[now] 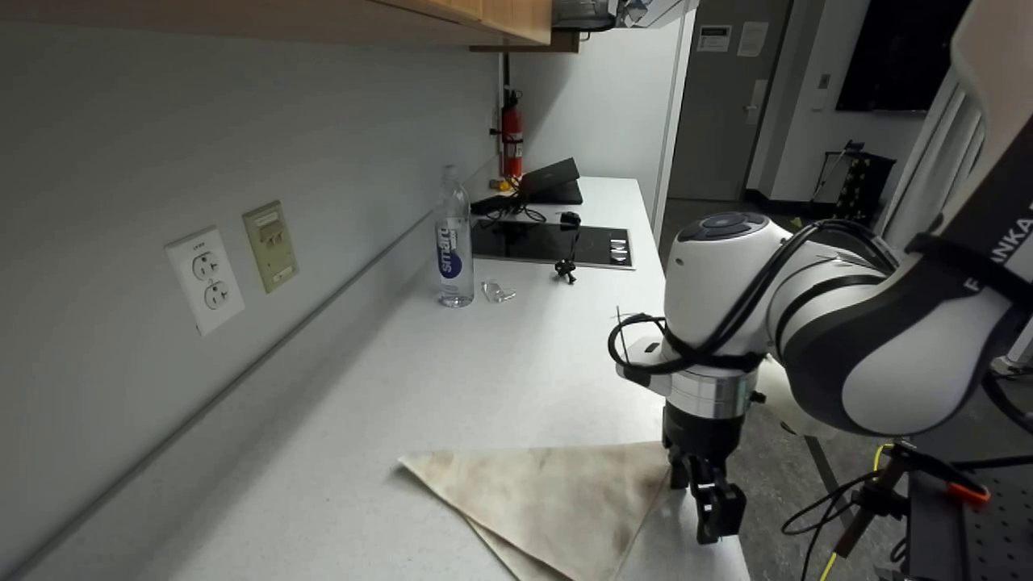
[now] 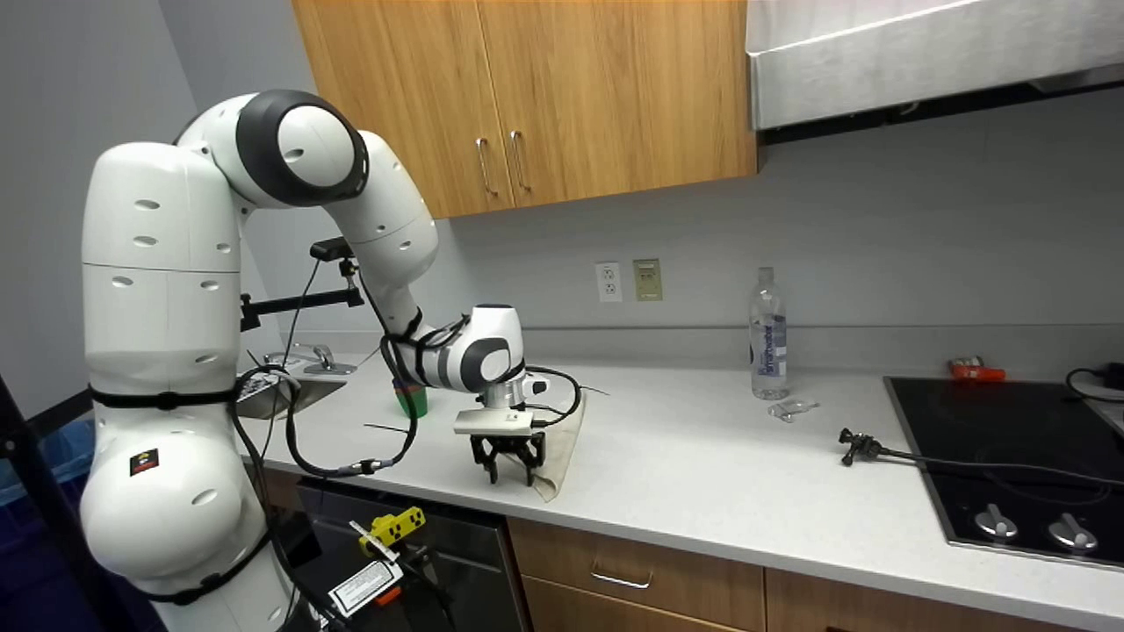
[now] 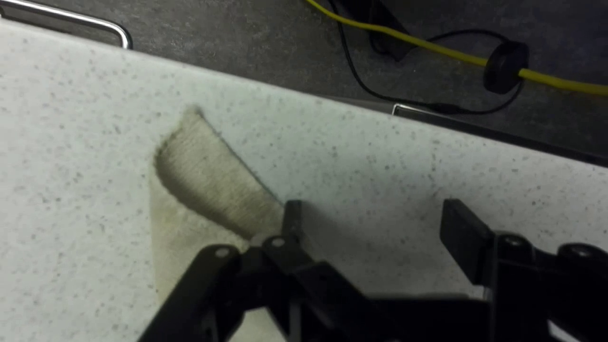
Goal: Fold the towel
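Observation:
The beige towel (image 1: 557, 504) lies on the white counter in a roughly triangular shape, with a second layer showing along its near edge. It is partly hidden behind the gripper in an exterior view (image 2: 563, 456). In the wrist view the towel (image 3: 190, 237) has a raised, curled edge and a pointed corner toward the counter's front edge. My gripper (image 1: 697, 510) points down at the towel's side near the front edge, also seen in an exterior view (image 2: 511, 479). In the wrist view the gripper (image 3: 373, 218) is open, with bare counter between its fingers; the left finger is at the towel's edge, and I cannot tell if they touch.
A water bottle (image 1: 454, 258) and a small clear plastic piece (image 2: 790, 409) stand farther along the counter. Beyond them are a black mount with a cable (image 2: 862, 446) and a cooktop (image 2: 1019, 456). A green cup (image 2: 413, 401) is behind the arm. Wooden cabinets (image 2: 544, 96) hang above.

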Motion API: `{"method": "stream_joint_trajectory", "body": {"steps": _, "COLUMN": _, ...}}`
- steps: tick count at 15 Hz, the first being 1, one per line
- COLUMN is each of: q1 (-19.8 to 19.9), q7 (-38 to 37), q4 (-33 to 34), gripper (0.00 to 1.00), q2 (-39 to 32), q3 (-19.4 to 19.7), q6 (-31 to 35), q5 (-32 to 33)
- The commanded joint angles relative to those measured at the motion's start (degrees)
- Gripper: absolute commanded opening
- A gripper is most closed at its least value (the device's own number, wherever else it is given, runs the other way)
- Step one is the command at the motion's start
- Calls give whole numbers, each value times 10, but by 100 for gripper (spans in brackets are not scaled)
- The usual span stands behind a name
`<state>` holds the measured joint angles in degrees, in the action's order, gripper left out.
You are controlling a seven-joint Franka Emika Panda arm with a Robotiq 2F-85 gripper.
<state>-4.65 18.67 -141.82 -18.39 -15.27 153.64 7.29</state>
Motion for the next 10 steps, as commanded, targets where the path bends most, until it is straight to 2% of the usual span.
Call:
{"method": "stream_joint_trajectory", "body": {"steps": 1, "q1": -25, "q7": -20, "q4": 3, "gripper": 76, "q2": 17, "q3": 33, "q6": -41, "q5": 38}}
{"method": "stream_joint_trajectory", "body": {"steps": 3, "q1": -37, "q7": -41, "q4": 4, "gripper": 78, "q2": 20, "q3": 50, "q6": -48, "q5": 70}}
{"method": "stream_joint_trajectory", "body": {"steps": 4, "q1": -42, "q7": -48, "q4": 5, "gripper": 84, "q2": 20, "q3": 58, "q6": -49, "q5": 87}}
{"method": "stream_joint_trajectory", "body": {"steps": 5, "q1": -49, "q7": -60, "q4": 6, "gripper": 94, "q2": 20, "q3": 68, "q6": -47, "q5": 109}}
{"method": "stream_joint_trajectory", "body": {"steps": 7, "q1": -62, "q7": -90, "q4": 7, "gripper": 100, "q2": 19, "q3": 85, "q6": -40, "q5": 144}}
{"method": "stream_joint_trajectory", "body": {"steps": 10, "q1": -81, "q7": -140, "q4": 11, "gripper": 97, "q2": 22, "q3": 108, "q6": -54, "q5": 195}}
